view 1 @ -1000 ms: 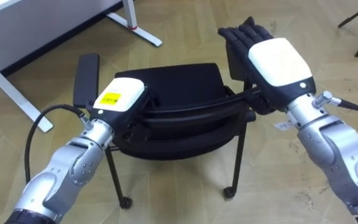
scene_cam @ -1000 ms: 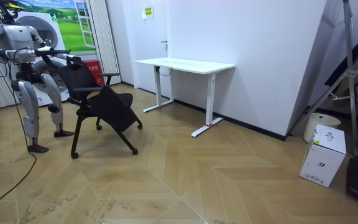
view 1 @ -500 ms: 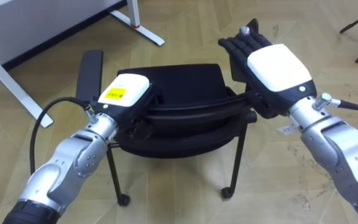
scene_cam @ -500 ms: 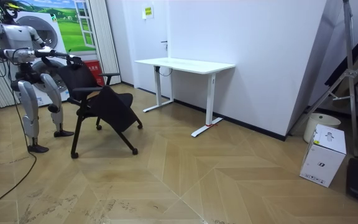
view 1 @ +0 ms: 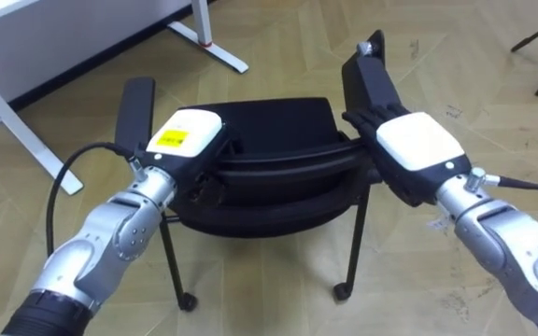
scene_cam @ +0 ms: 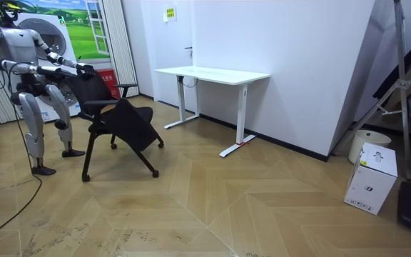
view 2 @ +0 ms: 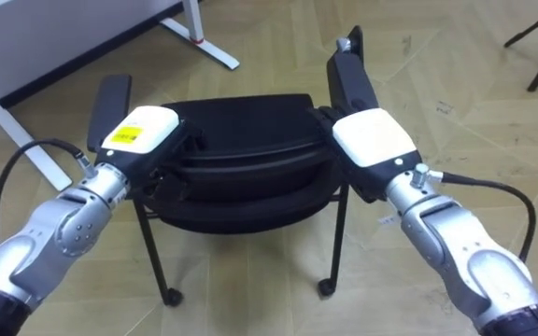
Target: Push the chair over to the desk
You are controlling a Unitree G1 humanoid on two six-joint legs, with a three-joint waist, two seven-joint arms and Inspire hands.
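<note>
A black chair [view 1: 260,163] on castors stands right before me, seen from behind and above, with its backrest [view 1: 278,163] nearest me and an armrest on each side. My left hand [view 1: 190,140] lies on the top left of the backrest, its fingers lost against the black frame. My right hand [view 1: 418,149] rests at the backrest's right end, just below the right armrest [view 1: 367,70], its dark fingers [view 1: 361,117] lying straight towards that armrest. In the room view I stand behind the chair [scene_cam: 116,118] at the room view's left, both arms stretched out to it.
A white desk [scene_cam: 212,74] stands beyond the chair against the wall; its foot [view 1: 211,42] and leg [view 1: 12,126] show in the left eye view. A white box [scene_cam: 372,178] and a stand [scene_cam: 398,93] stand far to the room view's right. Open wooden floor lies between.
My right hand has drawn back and down from over the right armrest to the backrest's right end, uncovering the armrest. The left hand and the chair have barely shifted.
</note>
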